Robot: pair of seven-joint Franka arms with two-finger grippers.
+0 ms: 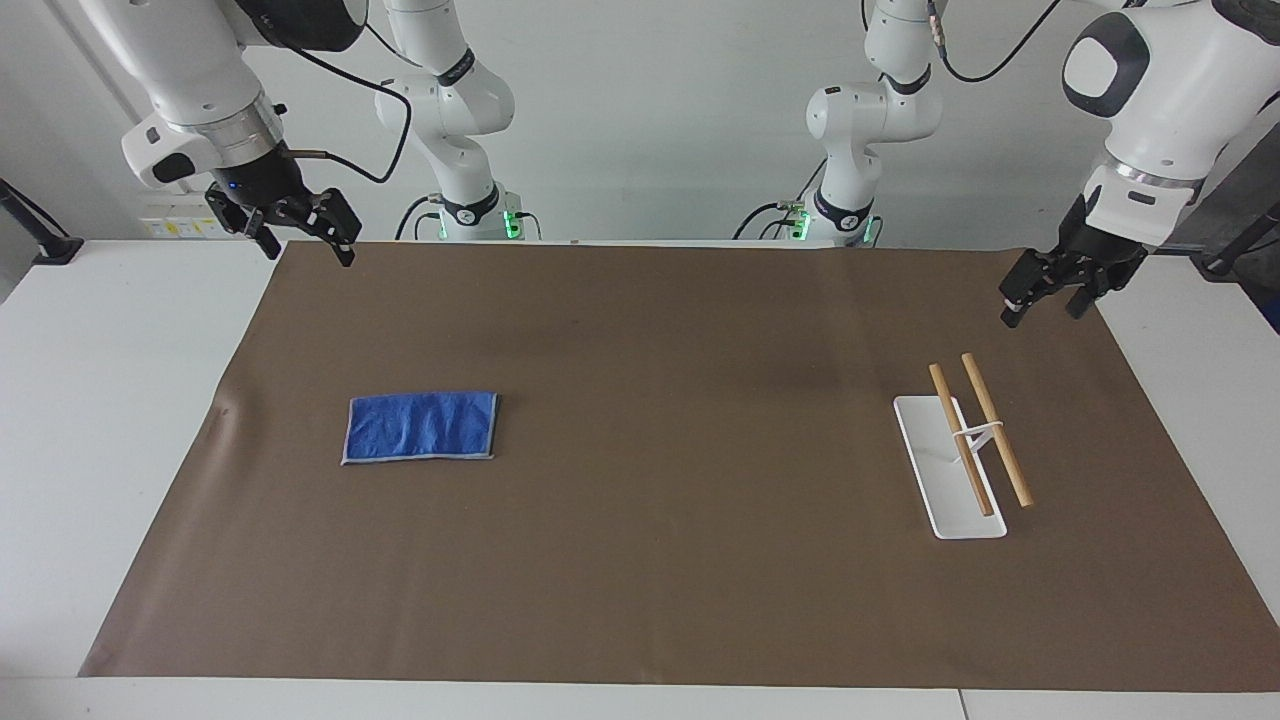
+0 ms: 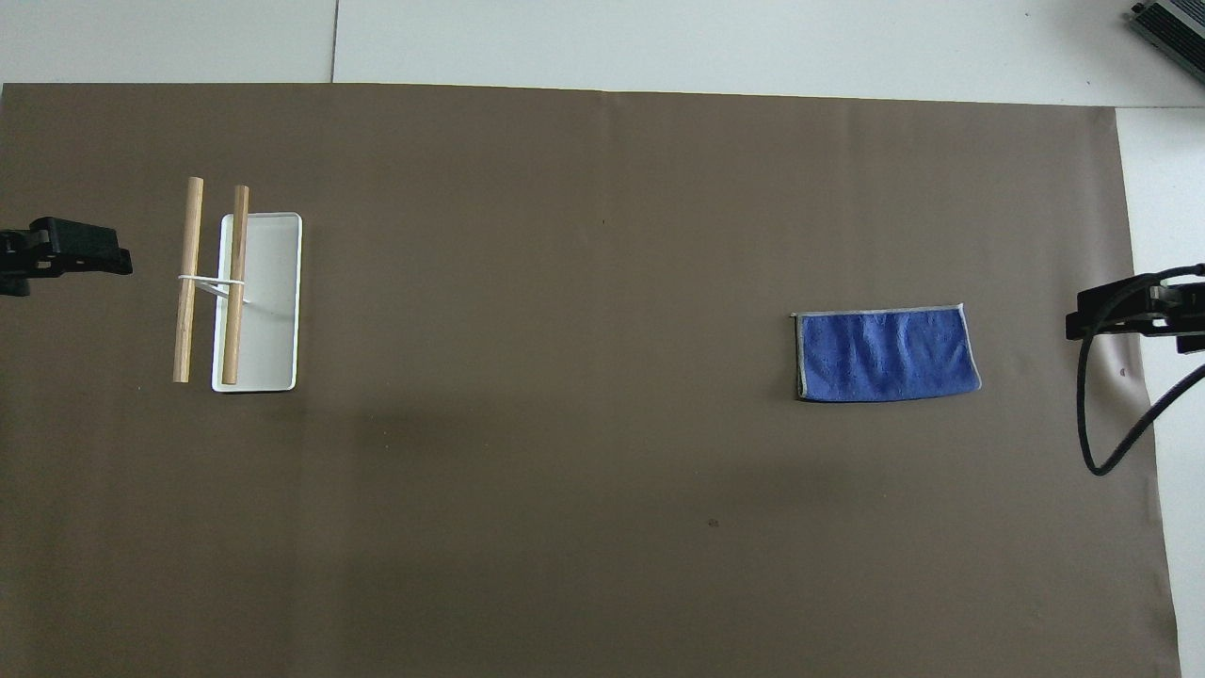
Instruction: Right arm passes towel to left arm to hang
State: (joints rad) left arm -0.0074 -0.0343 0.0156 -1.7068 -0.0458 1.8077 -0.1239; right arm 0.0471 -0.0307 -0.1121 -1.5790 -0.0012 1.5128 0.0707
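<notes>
The blue towel lies flat, folded into a rectangle, on the brown mat toward the right arm's end of the table; it also shows in the overhead view. My right gripper hangs open and empty in the air over the mat's edge at that end, apart from the towel; its tip shows in the overhead view. My left gripper hangs open and empty over the mat's edge at the left arm's end, beside the rack; it also shows in the overhead view.
The rack has two wooden bars held on a thin white stand above a white base plate. The brown mat covers most of the white table. A black cable hangs by the right gripper.
</notes>
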